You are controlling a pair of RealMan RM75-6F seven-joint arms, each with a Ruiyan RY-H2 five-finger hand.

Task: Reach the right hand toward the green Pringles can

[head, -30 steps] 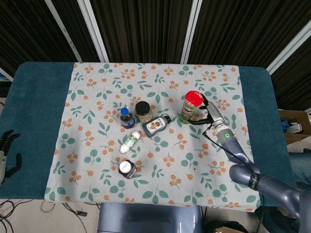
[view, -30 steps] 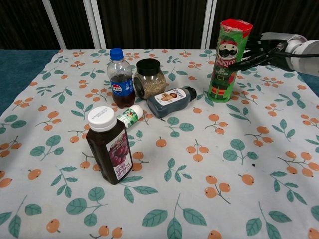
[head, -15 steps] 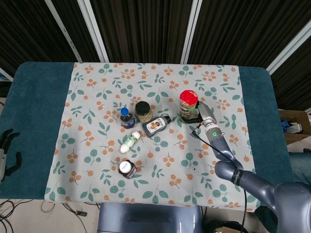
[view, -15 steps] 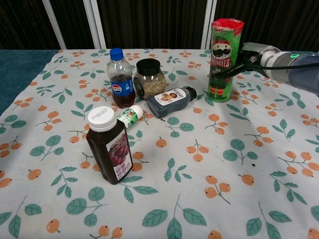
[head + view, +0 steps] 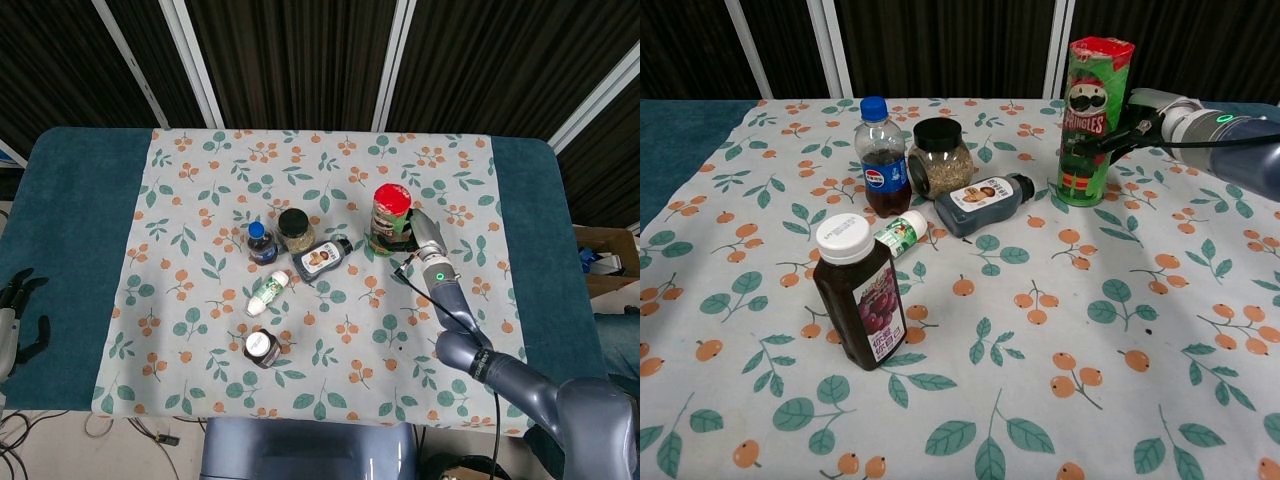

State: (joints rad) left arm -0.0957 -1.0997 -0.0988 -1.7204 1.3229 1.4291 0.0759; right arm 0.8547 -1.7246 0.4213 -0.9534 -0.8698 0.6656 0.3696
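Note:
The green Pringles can [image 5: 1088, 120] with a red lid stands upright at the back right of the floral cloth; from above it shows as can [image 5: 389, 214]. My right hand [image 5: 1127, 127] reaches in from the right. Its dark fingers [image 5: 1095, 146] wrap across the can's front at mid height and grip it. The head view shows the same hand [image 5: 414, 228] pressed against the can's right side. My left hand [image 5: 15, 320] hangs off the table's left edge, fingers apart, holding nothing.
Left of the can stand a Pepsi bottle [image 5: 881, 156] and a black-lidded jar [image 5: 941, 155]. A dark sauce bottle [image 5: 985, 202] and a small white bottle [image 5: 900, 233] lie on the cloth. A grape juice bottle [image 5: 862, 291] stands nearer the front.
My right hand moved left from beside the can until its fingers closed round it. The can shifted and tipped slightly left, then came back nearly upright.

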